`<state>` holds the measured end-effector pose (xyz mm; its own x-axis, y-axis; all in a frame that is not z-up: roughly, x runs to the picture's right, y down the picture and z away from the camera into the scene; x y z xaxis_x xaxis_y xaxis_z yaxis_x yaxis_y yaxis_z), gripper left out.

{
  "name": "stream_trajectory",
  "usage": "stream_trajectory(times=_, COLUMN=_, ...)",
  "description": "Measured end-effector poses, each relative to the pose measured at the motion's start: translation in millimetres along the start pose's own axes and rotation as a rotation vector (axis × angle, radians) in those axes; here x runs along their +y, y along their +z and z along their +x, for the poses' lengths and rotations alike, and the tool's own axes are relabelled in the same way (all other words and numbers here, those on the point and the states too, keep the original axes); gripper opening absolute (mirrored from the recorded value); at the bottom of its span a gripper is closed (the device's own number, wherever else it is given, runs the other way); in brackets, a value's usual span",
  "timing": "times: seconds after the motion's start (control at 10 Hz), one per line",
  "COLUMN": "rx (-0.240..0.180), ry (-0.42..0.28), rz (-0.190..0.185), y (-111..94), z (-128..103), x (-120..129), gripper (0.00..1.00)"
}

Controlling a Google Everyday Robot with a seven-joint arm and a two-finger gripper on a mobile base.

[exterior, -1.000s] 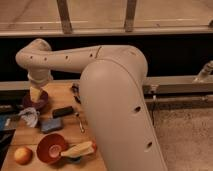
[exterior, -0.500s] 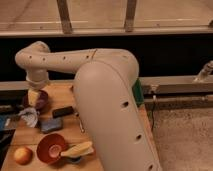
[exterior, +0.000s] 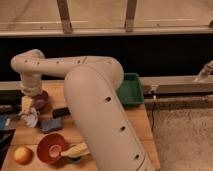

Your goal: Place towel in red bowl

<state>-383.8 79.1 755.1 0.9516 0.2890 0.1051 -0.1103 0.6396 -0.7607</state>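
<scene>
My arm (exterior: 95,110) fills the middle of the view, bending from the lower right up and across to the left end of the wooden worktop (exterior: 136,120). My pincer (exterior: 26,105) hangs there, pointing down, right over the towel (exterior: 31,118); whether it is apart, together or clamped on the cloth I cannot tell. The towel is a crumpled white bundle lying on the worktop near the left edge, just below the pincer and well apart from the red bowl (exterior: 46,146). That bowl stands at the front of the worktop, nearer the camera than the towel. A yellow object (exterior: 76,149) lies across its right rim, and a round orange fruit (exterior: 22,155) sits just to its left. Between towel and red bowl lies a blue block (exterior: 50,124), with a small black object (exterior: 61,112) just behind it. A dark bowl (exterior: 42,100) stands beside my pincer, to its right. A green tray (exterior: 129,90) sits at the far right of the worktop, partly hidden by my arm.
</scene>
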Motion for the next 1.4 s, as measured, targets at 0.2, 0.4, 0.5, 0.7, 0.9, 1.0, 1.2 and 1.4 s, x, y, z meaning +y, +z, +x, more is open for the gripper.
stream_trajectory(times=0.2, rx=-0.006, ry=0.011, rz=-0.04, y=15.5, z=2.5, x=7.4, gripper=0.8)
stream_trajectory(times=0.4, rx=-0.015, ry=0.034, rz=-0.069, y=27.8, z=9.7, x=9.6, gripper=0.8)
stream_trajectory(times=0.5, rx=-0.019, ry=0.041, rz=-0.083, y=34.0, z=9.1, x=14.1, gripper=0.8)
stream_trajectory(times=0.7, rx=-0.018, ry=0.048, rz=-0.095, y=43.3, z=9.8, x=18.5, gripper=0.8)
stream_trajectory(times=0.9, rx=-0.02, ry=0.04, rz=-0.091, y=50.3, z=7.5, x=21.9, gripper=0.79)
stream_trajectory(times=1.0, rx=-0.021, ry=0.034, rz=-0.089, y=53.0, z=5.0, x=24.4, gripper=0.74)
stream_trajectory(times=1.2, rx=-0.019, ry=0.027, rz=-0.082, y=56.1, z=2.1, x=27.6, gripper=0.54)
stream_trajectory(times=1.4, rx=-0.016, ry=0.025, rz=-0.072, y=56.0, z=1.1, x=28.3, gripper=0.32)
